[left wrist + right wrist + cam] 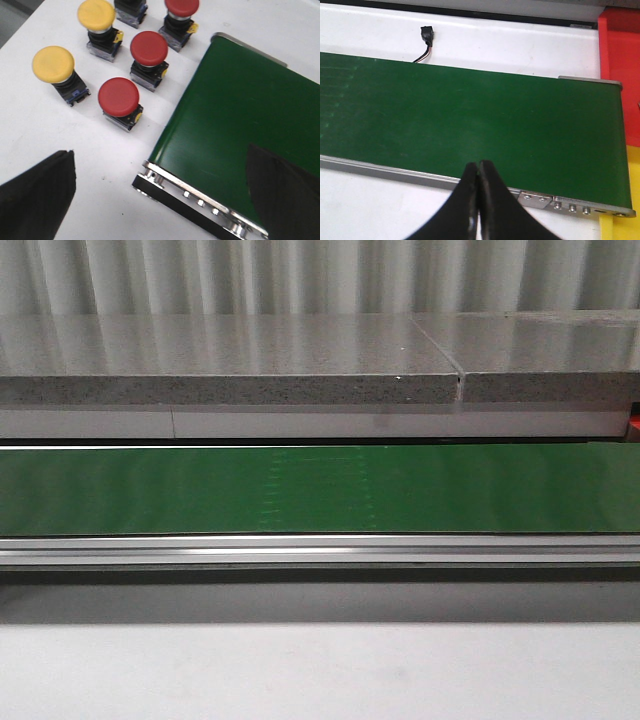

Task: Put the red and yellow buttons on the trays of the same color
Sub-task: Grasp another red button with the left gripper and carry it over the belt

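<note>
From where I stand, the front view shows only the green conveyor belt (320,490) running flat across the white counter (320,670), with a speckled grey slab (230,365) behind it; neither arm shows there. Over at the left end, the left wrist camera looks down on a cluster of push-buttons standing upright on the white counter beside the belt's end. A yellow button (53,65) sits at about nine o'clock in the group, and a second yellow button (96,15), slightly blurred, at about eleven. A red button (118,97) stands at six o'clock, nearest the belt's roller end; another red button (149,48) is in the middle, and a third red button (181,7) at one o'clock, cut by the frame edge. A further button body (131,9) at twelve shows no cap, so I cannot tell its colour. All stand apart from one another and off the belt. The left gripper (165,200) has its jaws spread wide, one dark finger over the counter and the other over the belt, with nothing between them. Moving right, the right gripper (478,200) hangs over the near edge of the belt with its jaws pressed together, holding nothing. Beyond the belt lies a small black plug (426,35) with a short lead. At the belt's right end, a red tray (621,55) sits at about two o'clock and a sliver of yellow tray (620,230) at five.
</note>
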